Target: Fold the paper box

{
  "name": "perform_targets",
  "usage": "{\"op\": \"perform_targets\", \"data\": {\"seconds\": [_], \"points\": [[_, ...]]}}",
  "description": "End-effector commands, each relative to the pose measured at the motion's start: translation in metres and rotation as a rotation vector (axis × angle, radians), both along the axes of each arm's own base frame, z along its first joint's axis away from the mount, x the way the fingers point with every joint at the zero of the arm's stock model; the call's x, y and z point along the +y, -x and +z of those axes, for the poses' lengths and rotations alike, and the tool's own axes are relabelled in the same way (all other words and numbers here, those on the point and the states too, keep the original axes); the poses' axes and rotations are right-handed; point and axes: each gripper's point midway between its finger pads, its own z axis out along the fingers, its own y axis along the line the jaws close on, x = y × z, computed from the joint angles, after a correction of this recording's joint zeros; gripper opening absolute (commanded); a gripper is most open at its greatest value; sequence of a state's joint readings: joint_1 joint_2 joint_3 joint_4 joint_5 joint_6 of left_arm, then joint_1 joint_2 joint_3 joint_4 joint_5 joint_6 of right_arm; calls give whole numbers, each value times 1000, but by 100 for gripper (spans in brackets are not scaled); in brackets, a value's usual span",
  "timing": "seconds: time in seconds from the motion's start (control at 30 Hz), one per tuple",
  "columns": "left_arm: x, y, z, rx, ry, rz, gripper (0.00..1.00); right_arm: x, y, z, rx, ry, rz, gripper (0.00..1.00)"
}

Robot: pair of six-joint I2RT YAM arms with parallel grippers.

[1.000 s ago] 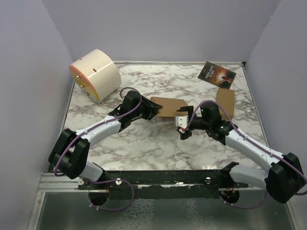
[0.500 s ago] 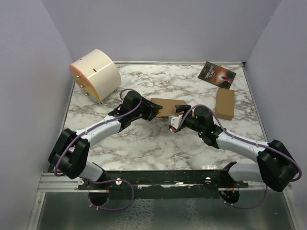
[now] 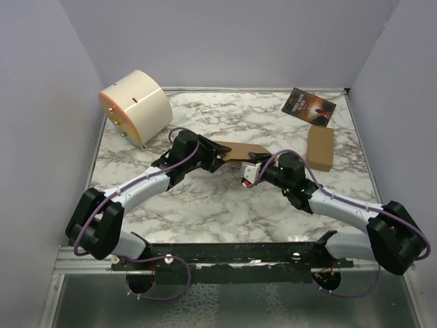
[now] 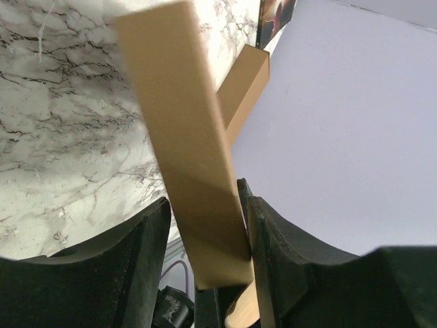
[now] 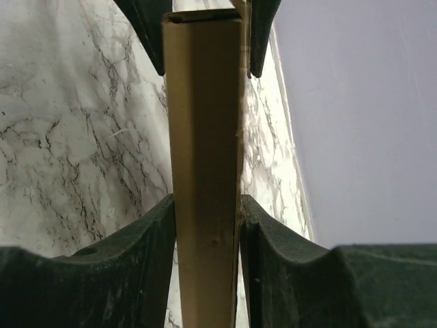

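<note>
The right pincer (image 5: 205, 222) has just come in from the right and closed onto the right end of the paper box (image 3: 237, 149). A second ago it hung clear, nearer the smaller cardboard box (image 3: 319, 148), and half a second ago it was only arriving at that end. Now its two fingers press the flat brown faces from either side. Its own wrist camera shows the slim box running away from it to the left pincer (image 3: 216, 156). That one is opening to let go of the box's left end, with the card still between its fingers. So the box is held by the right arm, as the left lets go, over the middle of the marble surface (image 3: 225, 201), a little toward the far side. From above it reads as a thinner strip than a second ago, so I'd judge it has been tipped up off its flat face. Whether an edge touches the surface I cannot tell. The box already looks closed into its flat rectangular form. I'd guess the right pincer's grip is for squaring it up or pressing home the last flaps, not for starting any folds. The dark booklet (image 3: 308, 105) and the cream drum (image 3: 136, 106) sit well apart from it at the far corners.
</note>
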State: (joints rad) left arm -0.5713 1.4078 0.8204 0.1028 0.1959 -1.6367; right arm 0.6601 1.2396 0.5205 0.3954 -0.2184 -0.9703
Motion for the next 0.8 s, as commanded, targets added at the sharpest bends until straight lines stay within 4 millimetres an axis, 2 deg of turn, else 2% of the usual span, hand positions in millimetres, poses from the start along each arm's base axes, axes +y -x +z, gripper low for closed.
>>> {"op": "perform_targets", "data": {"seconds": [0.0,0.17,0.37,0.57,0.7,0.77], "points": [[6,0,17,-28,37,39,57,1,-1,22,-36,-66,-17,39],[16,2,22,-48,25,75,78,-2,-3,29,-15,-98,-47,39],[40,6,33,-135,-43,114,80,-4,1,39,85,-175,-41,39],[83,11,66,-427,-246,150,84,-10,1,56,374,-338,-30,38],[94,27,99,-744,-351,78,88,-6,5,66,621,-441,-9,38],[96,36,98,-841,-395,34,91,-5,7,71,792,-512,1,38]]}}
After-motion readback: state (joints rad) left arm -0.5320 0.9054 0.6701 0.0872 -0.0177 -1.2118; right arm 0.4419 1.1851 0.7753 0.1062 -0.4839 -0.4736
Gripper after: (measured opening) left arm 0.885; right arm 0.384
